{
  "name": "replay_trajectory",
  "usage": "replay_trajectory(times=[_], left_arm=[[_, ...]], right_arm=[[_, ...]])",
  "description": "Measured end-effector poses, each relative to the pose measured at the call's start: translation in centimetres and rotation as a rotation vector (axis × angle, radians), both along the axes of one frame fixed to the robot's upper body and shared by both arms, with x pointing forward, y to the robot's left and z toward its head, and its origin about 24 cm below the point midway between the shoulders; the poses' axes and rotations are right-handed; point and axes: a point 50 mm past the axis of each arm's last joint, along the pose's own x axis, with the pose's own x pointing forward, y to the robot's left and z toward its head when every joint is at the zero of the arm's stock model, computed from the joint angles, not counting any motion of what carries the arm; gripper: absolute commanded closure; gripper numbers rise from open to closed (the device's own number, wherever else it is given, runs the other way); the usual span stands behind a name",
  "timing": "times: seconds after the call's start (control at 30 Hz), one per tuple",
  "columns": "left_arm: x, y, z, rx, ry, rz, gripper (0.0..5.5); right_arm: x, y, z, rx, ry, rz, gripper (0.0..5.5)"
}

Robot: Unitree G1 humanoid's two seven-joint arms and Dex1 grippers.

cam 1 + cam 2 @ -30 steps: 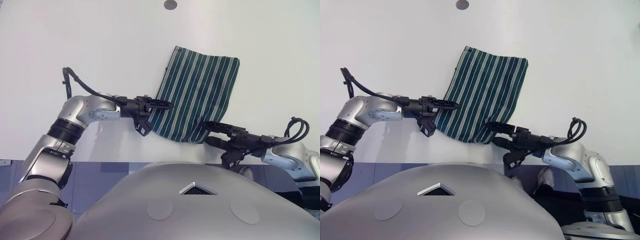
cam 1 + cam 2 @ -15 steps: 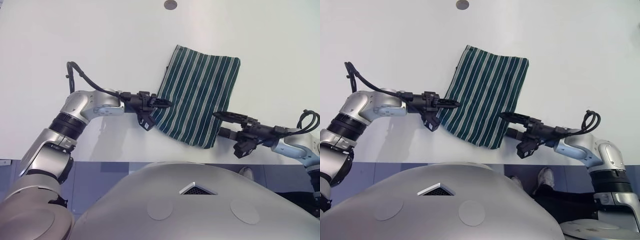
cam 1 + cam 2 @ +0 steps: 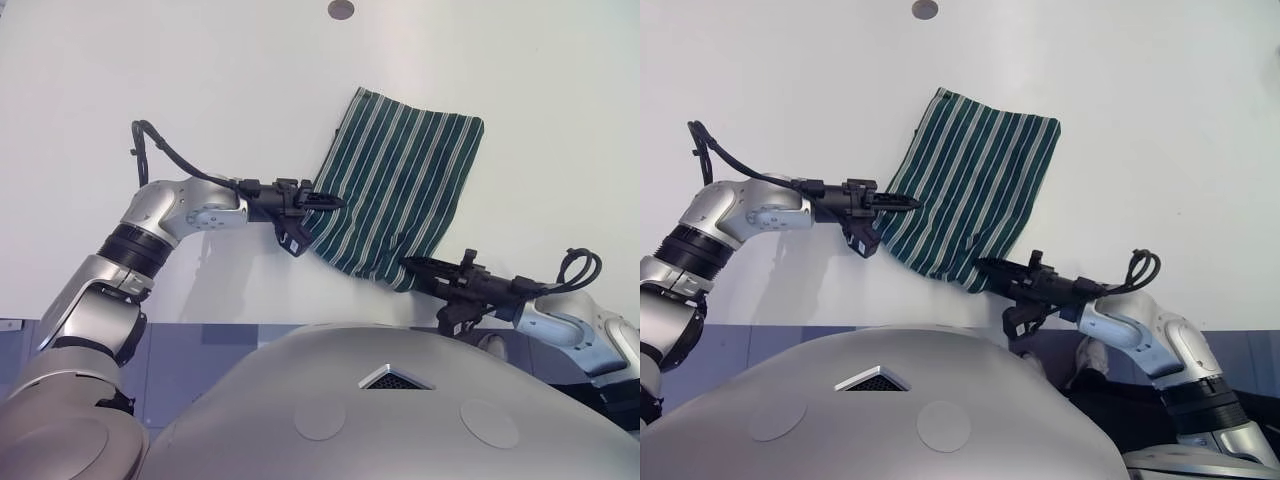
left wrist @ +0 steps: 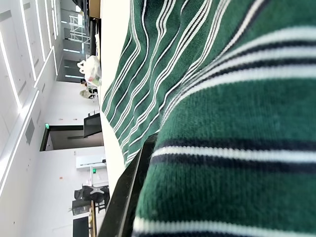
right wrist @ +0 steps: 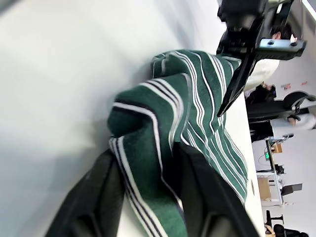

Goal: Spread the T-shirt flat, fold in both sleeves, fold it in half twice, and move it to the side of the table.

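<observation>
The green T-shirt (image 3: 400,190) with white stripes lies folded into a slanted rectangle on the white table (image 3: 150,100). My left gripper (image 3: 328,202) sits at the shirt's left edge, shut on the cloth; in the left wrist view the striped fabric (image 4: 222,123) drapes over one black finger (image 4: 128,197). My right gripper (image 3: 412,266) is at the shirt's near corner, close to the table's front edge. In the right wrist view its two fingers (image 5: 98,197) stand either side of a bunched fold of the shirt (image 5: 148,128), closing on it, with the left gripper (image 5: 247,64) beyond.
A small dark round hole (image 3: 341,9) sits in the tabletop at the far middle. The table's front edge (image 3: 230,322) runs just under both arms. Bare white surface spreads to the left and right of the shirt.
My right gripper swung out to the right, then came back left to the shirt's near corner, which is now bunched. The left gripper shifted slightly along the left edge.
</observation>
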Motion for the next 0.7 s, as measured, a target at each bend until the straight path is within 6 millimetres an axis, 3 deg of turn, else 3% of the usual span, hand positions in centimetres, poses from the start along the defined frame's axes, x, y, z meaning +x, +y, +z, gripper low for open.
replay_trajectory(times=[0.1, 0.17, 0.3, 0.37, 0.53, 0.7], left_arm=[[0.4, 0.0, 0.0, 0.013, -0.002, 0.001, 5.37], [0.7, 0.0, 0.1, 0.021, 0.003, 0.004, 5.38], [0.9, 0.3, 0.2, 0.08, 0.061, -0.009, 5.39], [0.5, 1.0, 0.5, 0.166, 0.145, -0.053, 5.42], [-0.7, 2.0, 2.2, 0.314, 0.413, -0.101, 5.43], [-3.5, 3.1, 5.1, 0.503, 0.875, -0.177, 5.43]], right_arm=[[0.9, 1.4, 0.9, -0.014, 0.011, -0.024, 5.05], [1.0, 1.8, 2.7, 0.031, 0.049, -0.032, 5.27], [1.4, 1.3, 6.3, 0.08, 0.181, -0.032, 5.3], [2.3, -0.2, 7.7, 0.051, 0.292, -0.001, 5.3], [3.1, -2.8, 5.6, 0.002, 0.565, -0.008, 5.32], [2.9, -2.5, 5.2, 0.131, 0.9, -0.035, 5.32]])
